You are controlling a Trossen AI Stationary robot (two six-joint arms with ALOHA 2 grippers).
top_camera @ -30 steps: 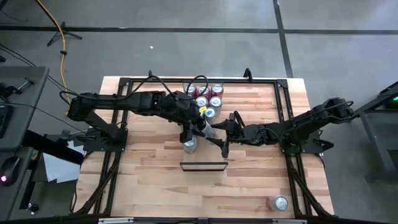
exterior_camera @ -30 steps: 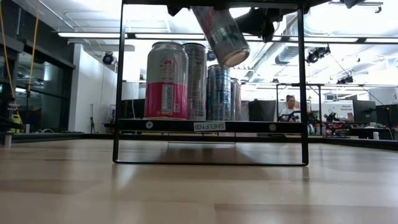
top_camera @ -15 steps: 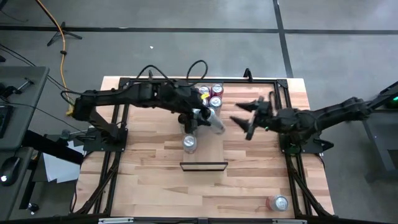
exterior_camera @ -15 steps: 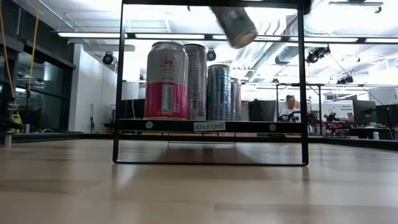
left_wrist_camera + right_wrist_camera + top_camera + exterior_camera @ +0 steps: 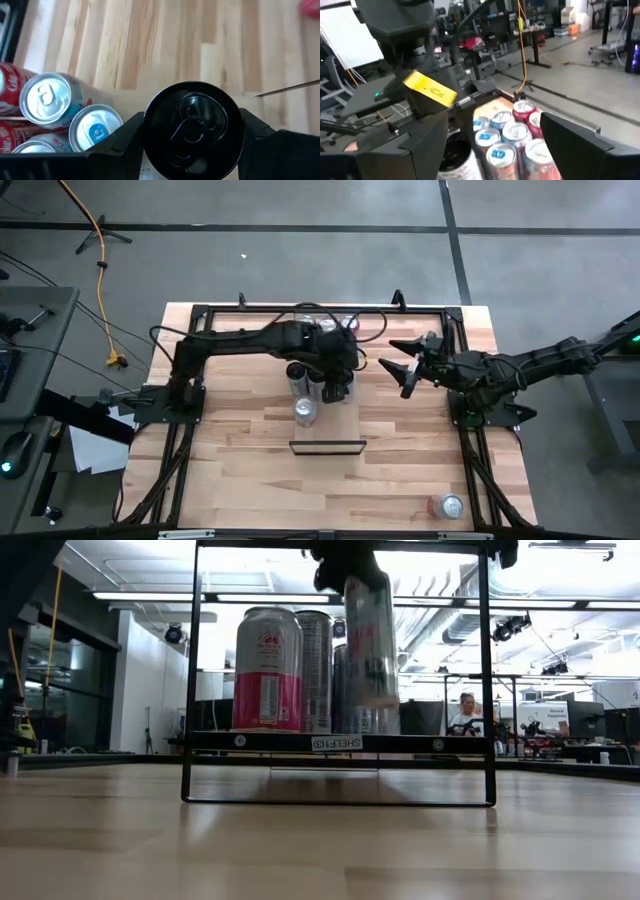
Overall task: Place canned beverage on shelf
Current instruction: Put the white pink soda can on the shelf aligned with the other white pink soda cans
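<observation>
My left gripper [image 5: 335, 370] is over the shelf [image 5: 345, 425], a light wood panel with a dark strip [image 5: 327, 446] at its near end. It is shut on a silver can with a black top [image 5: 194, 122]. In the low view this can [image 5: 370, 640] stands upright under the gripper, in front of the cans on the shelf: a pink one [image 5: 267, 670] and silver ones [image 5: 316, 670]. From above, several can tops [image 5: 303, 410] [image 5: 297, 373] show on the shelf. My right gripper [image 5: 400, 365] is open and empty, to the right of the shelf. My left gripper pinches the can between its two fingers [image 5: 125, 142], on opposite sides of its upper wall, just below the black rim [image 5: 149, 125]. The fingers come from above, pointing down. The can is upright. I cannot tell whether its bottom rests on the shelf.
A cluster of red and silver cans [image 5: 505, 135] stands on the shelf, at its far end, partly under my left arm. A loose can [image 5: 447, 506] stands at the near right corner. A black frame [image 5: 489, 680] carries the shelf. A person [image 5: 466, 712] sits far behind.
My right gripper has let go of the can and drawn back toward the table's right edge, open. My left gripper has kept the can, turned it from tilted to upright and brought it down toward the shelf, moving a little toward the far edge.
</observation>
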